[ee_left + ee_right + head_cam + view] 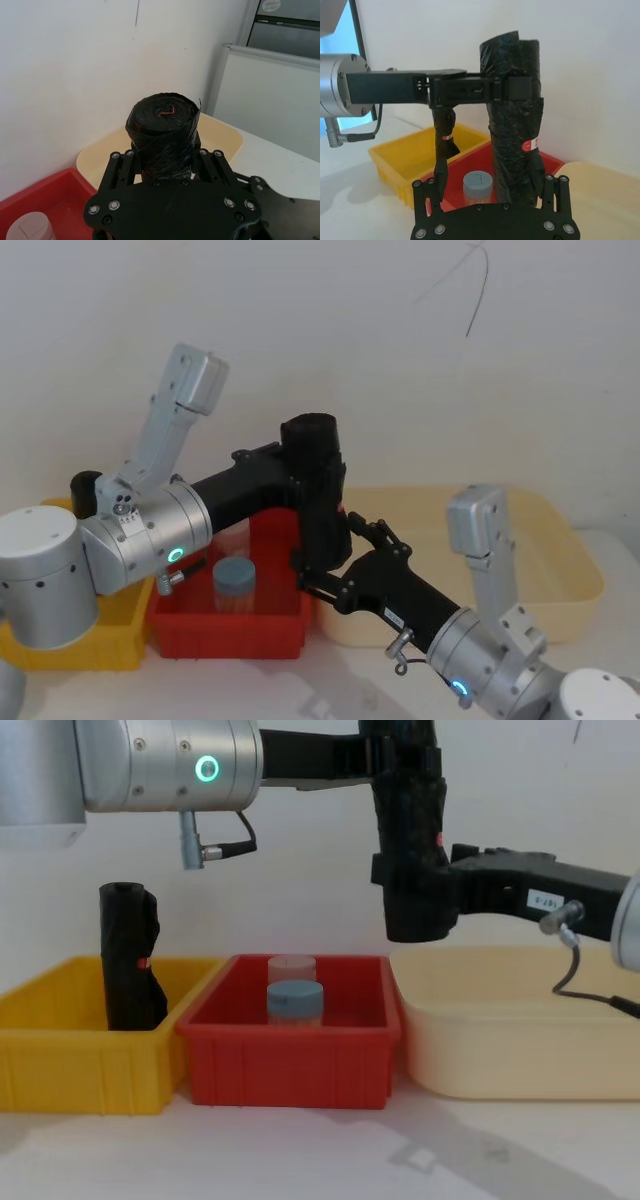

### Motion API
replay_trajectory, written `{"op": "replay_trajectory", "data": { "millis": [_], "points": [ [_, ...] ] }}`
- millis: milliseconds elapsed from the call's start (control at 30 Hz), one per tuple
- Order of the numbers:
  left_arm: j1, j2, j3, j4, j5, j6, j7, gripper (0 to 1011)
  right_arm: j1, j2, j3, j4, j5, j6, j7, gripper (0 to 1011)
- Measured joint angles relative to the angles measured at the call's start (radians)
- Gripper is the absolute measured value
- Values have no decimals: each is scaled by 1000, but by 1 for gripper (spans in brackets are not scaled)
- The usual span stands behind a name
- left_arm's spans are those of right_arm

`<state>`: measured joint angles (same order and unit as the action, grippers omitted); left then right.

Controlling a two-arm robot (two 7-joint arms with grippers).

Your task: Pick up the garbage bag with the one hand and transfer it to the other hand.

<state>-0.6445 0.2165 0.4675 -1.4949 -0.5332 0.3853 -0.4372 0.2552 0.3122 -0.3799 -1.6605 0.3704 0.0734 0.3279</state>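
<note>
Holding garbage bag [405, 830] upright above right edge of red bin [290, 1070], left gripper [510, 91] clamped on upper part, right gripper [487, 171] spread open around lower end; releasing left before closing right would risk drop.

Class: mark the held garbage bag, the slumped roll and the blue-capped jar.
garbage bag [408, 815], chest view, mid-body.
slumped roll [130, 955], chest view, middle.
blue-capped jar [295, 992], chest view, cap.
</note>
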Motion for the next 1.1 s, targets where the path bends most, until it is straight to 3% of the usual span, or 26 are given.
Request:
{"op": "replay_trajectory", "data": {
  "millis": [400, 1100],
  "points": [
    [-8, 8, 12, -5, -12, 3, -11, 496, 14, -26, -3, 25, -15, 34, -18, 1000],
    [3, 40, 27, -32, -30, 5, -22, 496, 66, -83, 42, 95, -19, 106, -86, 1001]
  ]
}}
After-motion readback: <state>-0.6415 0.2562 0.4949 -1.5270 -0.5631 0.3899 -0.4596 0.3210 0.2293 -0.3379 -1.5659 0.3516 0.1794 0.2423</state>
